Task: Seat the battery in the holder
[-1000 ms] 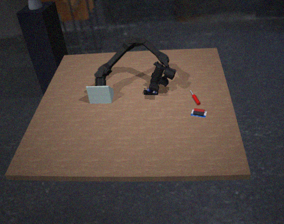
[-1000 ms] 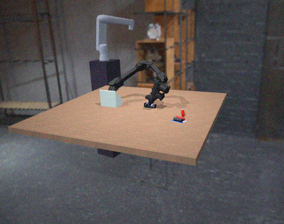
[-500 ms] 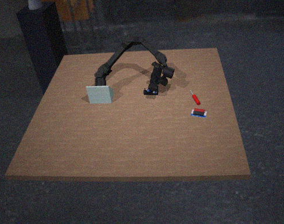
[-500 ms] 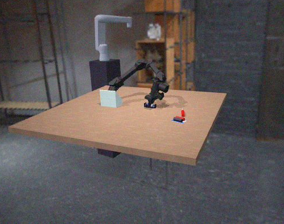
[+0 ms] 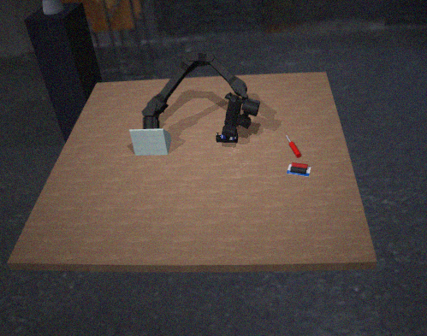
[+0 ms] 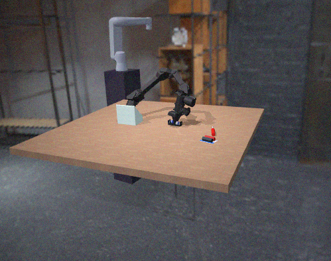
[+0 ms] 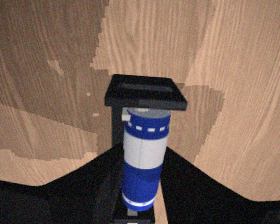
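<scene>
My gripper [image 5: 227, 138] [image 6: 175, 121] [image 7: 143, 151] is shut on the battery [image 7: 144, 160], a blue cylinder with a white band. It is low over the table, near the middle. In the wrist view the battery lies lengthwise along the black holder [image 7: 146, 92] [image 5: 233, 141]. Its banded end points at the holder's far block. The near end of the holder shows just under the battery's other end. I cannot tell whether the battery touches the holder's floor. In the top and exterior views the fingers hide most of the battery and holder.
A pale grey-blue box [image 5: 150, 142] [image 6: 128, 115] stands by the arm's base at the left. A red screwdriver [image 5: 293, 146] [image 6: 213, 131] and a small red and black block on a blue-white base [image 5: 299, 169] [image 6: 208, 138] lie to the right.
</scene>
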Robot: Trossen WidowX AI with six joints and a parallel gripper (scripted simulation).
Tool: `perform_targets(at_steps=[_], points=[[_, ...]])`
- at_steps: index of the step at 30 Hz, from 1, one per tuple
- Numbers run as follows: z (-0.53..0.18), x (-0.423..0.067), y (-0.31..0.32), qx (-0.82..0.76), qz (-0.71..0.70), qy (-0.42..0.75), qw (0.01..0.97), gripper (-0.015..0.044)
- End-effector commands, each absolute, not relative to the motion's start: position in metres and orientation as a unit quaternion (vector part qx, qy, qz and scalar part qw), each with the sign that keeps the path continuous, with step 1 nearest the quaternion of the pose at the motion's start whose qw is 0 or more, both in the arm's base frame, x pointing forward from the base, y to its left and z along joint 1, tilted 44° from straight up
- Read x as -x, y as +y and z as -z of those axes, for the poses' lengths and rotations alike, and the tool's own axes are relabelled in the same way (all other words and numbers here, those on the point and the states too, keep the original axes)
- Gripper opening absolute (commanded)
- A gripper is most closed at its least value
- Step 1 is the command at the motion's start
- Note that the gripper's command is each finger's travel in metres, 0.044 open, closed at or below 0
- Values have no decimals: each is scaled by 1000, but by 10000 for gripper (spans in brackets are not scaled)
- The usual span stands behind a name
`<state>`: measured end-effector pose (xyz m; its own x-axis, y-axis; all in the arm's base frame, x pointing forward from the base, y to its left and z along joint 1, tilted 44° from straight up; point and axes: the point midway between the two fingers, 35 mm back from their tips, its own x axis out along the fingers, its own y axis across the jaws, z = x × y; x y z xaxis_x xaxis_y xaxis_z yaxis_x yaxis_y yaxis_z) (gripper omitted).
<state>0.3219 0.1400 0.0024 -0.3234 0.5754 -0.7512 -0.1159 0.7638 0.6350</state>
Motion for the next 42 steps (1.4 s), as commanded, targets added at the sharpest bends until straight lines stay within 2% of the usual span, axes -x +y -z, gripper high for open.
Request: perform_targets(at_steps=[1, 42], points=[[-2, -324, 141, -156, -307, 745, 572, 73], [-3, -312, 143, -173, -292, 712, 615, 73]])
